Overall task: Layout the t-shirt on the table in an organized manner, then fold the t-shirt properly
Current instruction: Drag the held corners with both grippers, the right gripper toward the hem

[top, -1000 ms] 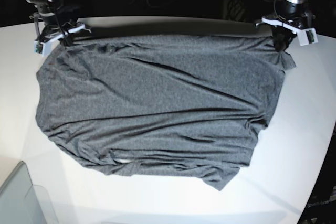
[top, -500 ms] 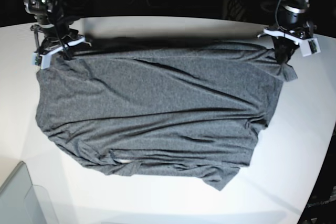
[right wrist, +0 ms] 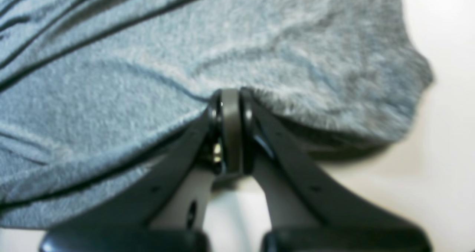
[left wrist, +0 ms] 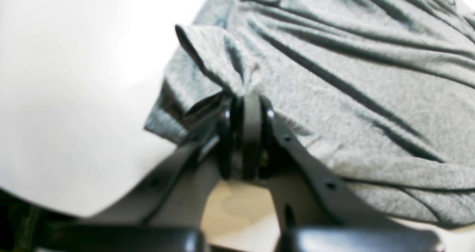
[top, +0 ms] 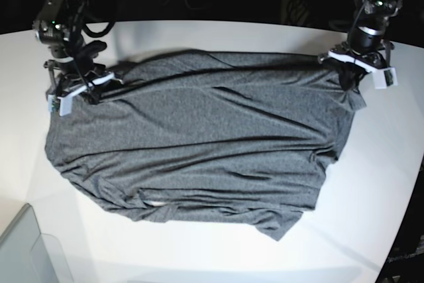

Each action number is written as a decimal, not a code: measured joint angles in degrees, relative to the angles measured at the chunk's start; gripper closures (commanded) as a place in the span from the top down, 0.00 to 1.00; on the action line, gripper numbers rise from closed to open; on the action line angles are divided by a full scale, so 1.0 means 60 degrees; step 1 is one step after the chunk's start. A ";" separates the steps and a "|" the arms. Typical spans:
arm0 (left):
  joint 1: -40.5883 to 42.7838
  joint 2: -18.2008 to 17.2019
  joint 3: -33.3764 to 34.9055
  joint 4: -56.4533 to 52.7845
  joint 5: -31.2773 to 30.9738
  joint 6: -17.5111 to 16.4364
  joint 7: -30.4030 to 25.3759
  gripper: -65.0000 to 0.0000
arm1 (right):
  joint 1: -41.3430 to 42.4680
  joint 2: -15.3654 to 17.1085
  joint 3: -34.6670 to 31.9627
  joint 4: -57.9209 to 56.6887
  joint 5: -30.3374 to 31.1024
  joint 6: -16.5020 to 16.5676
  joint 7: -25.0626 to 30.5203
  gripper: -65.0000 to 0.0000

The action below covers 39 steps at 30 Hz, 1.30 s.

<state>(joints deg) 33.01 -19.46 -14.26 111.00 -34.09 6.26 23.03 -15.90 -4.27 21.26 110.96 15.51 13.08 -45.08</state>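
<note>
table: white tabletop, shirt covering most of its middle.
t-shirt: spread wide but rippled; near edge bunched; no fold made yet.
left gripper: clenched on the shirt's far corner.
right gripper: pinching the other far corner.
progress: layout underway, folding left.

You had nothing to read in these views; the t-shirt was plain heather grey, with no print, tag or brand showing on it; the table around the shirt carried no markings or labels; the small white pieces on the arms at the shirt's far corners showed no lettering you could make out; both wrist views were too blurred for any fine writing.
</note>
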 measured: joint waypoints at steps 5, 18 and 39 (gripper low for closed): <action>-0.0062 0.0022 -0.0073 0.0000 0.0015 0.0018 0.0259 0.00 | 0.0372 0.0000 -0.0004 -0.0215 -0.0033 -0.0004 -0.0091 0.00; -0.0222 0.0838 -0.1410 0.0000 0.0069 -0.0018 0.0350 0.00 | 0.1373 0.0393 -0.0018 -0.1421 -0.0004 -0.0040 -0.0022 0.00; 0.1355 0.0331 -0.1443 0.0539 -0.3530 -0.0036 0.0302 0.00 | 0.1530 0.0423 0.0018 -0.1617 -0.0007 -0.0033 0.0015 0.00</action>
<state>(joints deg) 41.15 -17.47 -22.92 114.24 -55.27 6.04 24.84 -6.72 -1.74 21.37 101.25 15.46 12.88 -44.99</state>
